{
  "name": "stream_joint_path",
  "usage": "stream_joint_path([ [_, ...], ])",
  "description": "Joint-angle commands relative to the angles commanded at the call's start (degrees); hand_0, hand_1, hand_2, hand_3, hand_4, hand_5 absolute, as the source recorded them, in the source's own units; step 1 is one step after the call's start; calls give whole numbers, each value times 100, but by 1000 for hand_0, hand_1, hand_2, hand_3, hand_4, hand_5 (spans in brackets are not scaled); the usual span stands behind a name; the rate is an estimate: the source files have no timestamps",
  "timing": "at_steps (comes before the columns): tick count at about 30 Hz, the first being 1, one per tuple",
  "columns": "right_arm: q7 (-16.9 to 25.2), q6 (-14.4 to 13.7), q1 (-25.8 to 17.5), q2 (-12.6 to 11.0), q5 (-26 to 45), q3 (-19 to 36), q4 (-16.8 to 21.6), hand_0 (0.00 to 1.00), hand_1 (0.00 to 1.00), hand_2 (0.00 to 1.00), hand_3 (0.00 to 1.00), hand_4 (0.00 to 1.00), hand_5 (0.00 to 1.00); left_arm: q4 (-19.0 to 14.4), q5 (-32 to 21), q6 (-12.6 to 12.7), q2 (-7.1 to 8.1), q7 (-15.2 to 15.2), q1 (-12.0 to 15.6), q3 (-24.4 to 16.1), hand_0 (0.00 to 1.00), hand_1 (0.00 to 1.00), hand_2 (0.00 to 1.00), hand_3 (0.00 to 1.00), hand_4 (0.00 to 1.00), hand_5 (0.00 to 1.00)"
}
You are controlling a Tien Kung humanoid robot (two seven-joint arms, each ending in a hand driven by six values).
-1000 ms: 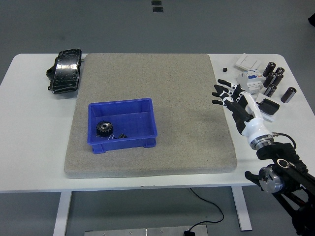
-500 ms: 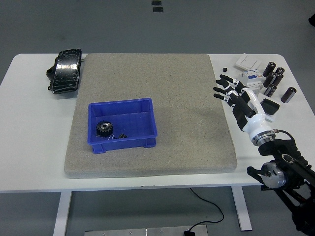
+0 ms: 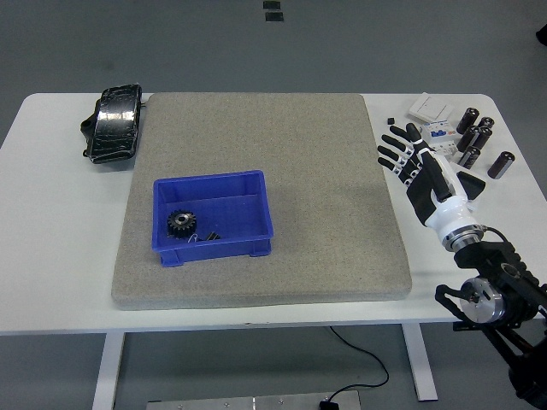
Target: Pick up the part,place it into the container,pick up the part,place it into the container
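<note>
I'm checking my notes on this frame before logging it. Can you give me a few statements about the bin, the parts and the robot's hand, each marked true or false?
1. A black gear lies inside the blue bin. True.
2. The right hand grips a black cylinder. False: its fingers are spread and hold nothing.
3. The blue bin sits on the grey mat. True.
4. The black cylinders stand at the table's left end. False: they are at the right end, beyond the hand.
5. The black pouch lies at the far left of the table. True.
</note>
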Motion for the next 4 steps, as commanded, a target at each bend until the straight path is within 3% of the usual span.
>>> stream_joint_path([
  [4,30,97,-4,1,209,22,-43,876,809,808,784,998,756,1,-6,-3,0,-5,-1,5,679,662,600,559,527,502],
])
